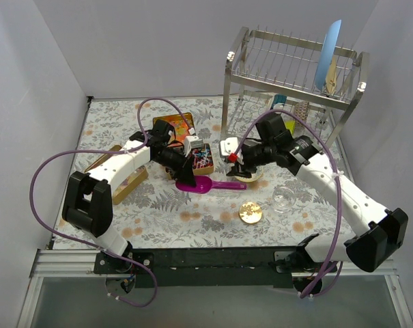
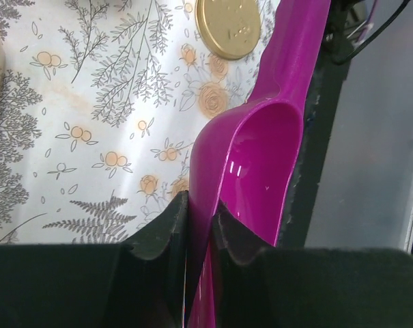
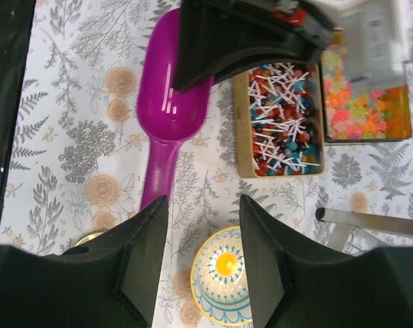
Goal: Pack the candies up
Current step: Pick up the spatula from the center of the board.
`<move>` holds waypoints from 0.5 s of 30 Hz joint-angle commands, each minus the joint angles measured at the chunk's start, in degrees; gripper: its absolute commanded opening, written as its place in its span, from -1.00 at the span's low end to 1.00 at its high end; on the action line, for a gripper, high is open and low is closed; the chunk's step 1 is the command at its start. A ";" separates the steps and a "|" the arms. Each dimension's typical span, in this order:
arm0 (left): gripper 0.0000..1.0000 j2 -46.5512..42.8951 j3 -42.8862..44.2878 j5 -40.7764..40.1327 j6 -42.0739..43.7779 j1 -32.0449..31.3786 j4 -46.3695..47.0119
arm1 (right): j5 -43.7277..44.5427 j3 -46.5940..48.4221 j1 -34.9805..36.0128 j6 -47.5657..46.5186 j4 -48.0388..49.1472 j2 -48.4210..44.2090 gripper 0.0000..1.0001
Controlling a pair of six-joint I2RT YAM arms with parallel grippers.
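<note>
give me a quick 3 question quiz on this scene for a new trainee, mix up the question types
1. Fill in: the right end effector is ____ (open or shut).
2. What clamps the rim of the purple scoop? A) the left end effector B) the right end effector C) nothing
3. True or false: the scoop's bowl is full.

Key: 1 open. 2 A. 3 false: the bowl is empty, and the candies sit in a tray.
</note>
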 commanded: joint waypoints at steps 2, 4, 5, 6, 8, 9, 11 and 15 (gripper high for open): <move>-1.00 -0.55 2.03 5.55 -7.04 0.72 2.71 | 3.90 -5.69 3.14 -5.47 4.18 -1.26 0.08; -1.00 -0.29 2.38 5.90 -8.09 0.80 2.81 | 4.87 -6.92 4.46 -6.08 4.36 -1.18 0.08; -1.00 -0.12 2.47 5.91 -8.18 0.80 2.72 | 5.31 -7.19 4.55 -5.91 4.62 -1.00 0.08; -1.00 -0.11 2.47 5.99 -8.36 0.89 2.72 | 5.40 -7.45 4.55 -5.56 5.32 -0.74 0.08; -1.00 -0.38 2.64 5.73 -8.53 0.98 3.07 | 5.66 -7.54 4.55 -5.21 5.16 0.23 0.08; -1.00 -0.46 2.64 5.73 -8.71 0.98 3.16 | 5.66 -7.54 4.55 -5.12 4.98 0.67 0.08; -1.00 -0.64 2.82 5.64 -8.80 1.07 3.33 | 6.10 -7.37 4.55 -3.98 5.15 1.81 0.08; -1.00 -1.17 2.82 5.29 -8.80 1.07 3.51 | 6.19 -6.84 4.55 -0.90 5.86 3.74 0.04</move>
